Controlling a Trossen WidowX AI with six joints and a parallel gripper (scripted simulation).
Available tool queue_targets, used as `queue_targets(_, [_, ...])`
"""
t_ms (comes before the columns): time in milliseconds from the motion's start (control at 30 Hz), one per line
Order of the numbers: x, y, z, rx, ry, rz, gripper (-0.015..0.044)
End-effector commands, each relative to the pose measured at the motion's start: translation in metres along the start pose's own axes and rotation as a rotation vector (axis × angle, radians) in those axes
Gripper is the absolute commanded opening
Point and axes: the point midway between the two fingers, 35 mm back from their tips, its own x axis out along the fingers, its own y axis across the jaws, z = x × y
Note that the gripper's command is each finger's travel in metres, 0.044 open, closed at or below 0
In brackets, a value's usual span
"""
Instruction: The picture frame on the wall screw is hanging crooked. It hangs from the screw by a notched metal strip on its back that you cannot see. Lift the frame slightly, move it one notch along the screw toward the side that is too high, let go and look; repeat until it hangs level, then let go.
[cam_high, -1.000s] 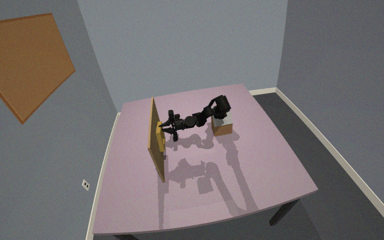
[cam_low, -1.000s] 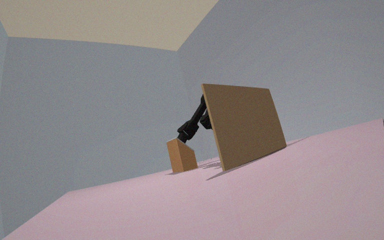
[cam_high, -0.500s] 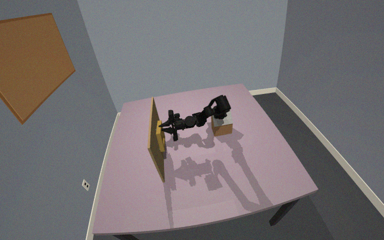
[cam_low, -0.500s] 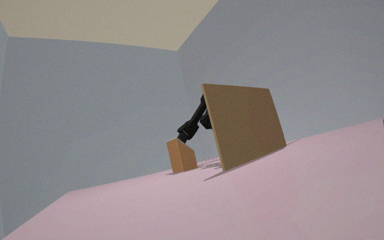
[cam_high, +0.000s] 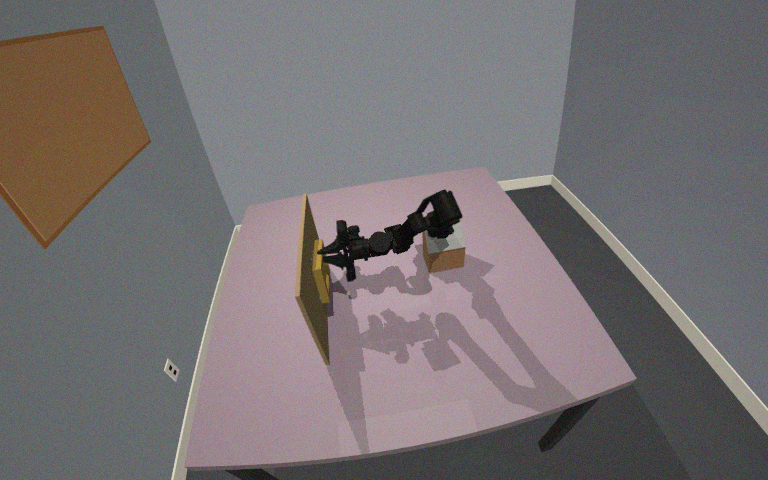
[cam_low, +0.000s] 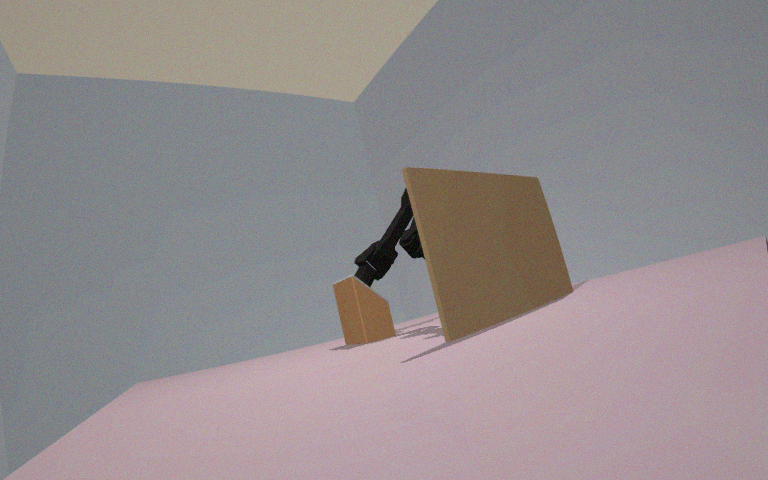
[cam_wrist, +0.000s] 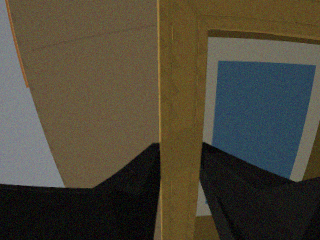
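Observation:
The yellow picture frame (cam_high: 321, 280) (cam_wrist: 180, 90) is at the front face of the upright tan board (cam_high: 305, 283) (cam_low: 492, 249) (cam_wrist: 95, 100). My gripper (cam_high: 321, 256) (cam_wrist: 177, 150) is shut on one side bar of the frame, with a black finger on each side of the bar in the wrist view. That view also shows part of the blue picture (cam_wrist: 262, 110) and its pale border. The top camera sees the frame almost edge-on, and the board hides it in the exterior view. The screw and the notched strip are hidden. I cannot tell if the frame is level.
The black arm (cam_high: 379, 243) reaches from a brown box (cam_high: 447, 260) (cam_low: 370, 316) to the frame. The board and the box stand on the pink table (cam_high: 424, 384) (cam_low: 509, 396). A large brown panel (cam_high: 67, 124) is at the upper left of the top view.

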Motion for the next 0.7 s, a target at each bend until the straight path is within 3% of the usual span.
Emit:
queue_targets(0, [0.0000,-0.0004,0.0001,-0.025,0.000,-0.004,0.0000])
queue_targets(667, [0.0000,0.0004,-0.0001,-0.130,0.001,-0.004,0.0000])
